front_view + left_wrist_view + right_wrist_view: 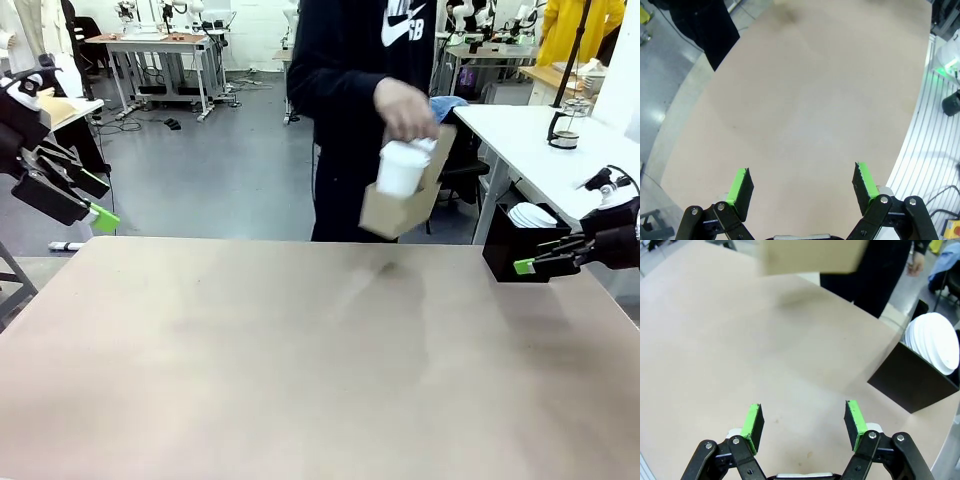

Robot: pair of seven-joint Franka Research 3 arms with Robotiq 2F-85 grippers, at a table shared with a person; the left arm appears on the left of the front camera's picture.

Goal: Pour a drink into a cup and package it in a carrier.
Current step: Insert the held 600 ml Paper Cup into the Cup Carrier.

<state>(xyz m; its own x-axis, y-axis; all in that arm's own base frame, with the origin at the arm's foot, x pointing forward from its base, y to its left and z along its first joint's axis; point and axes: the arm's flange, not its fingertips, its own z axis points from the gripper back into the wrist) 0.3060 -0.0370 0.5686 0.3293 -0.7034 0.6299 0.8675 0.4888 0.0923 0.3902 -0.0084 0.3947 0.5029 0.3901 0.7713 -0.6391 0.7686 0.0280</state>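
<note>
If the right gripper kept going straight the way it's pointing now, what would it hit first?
Most likely the bare tabletop. The right gripper, jaws apart and empty, points down across it. The black box of lids sits off to one side, and the carrier is lifted above the table, though depth is uncertain.

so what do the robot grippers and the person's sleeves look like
Both grippers, left and right, are black linkage fingers with steel pivot pins and bright green pads. The right arm has a white wrist with black cable. The person wears a long black sleeve.
</note>
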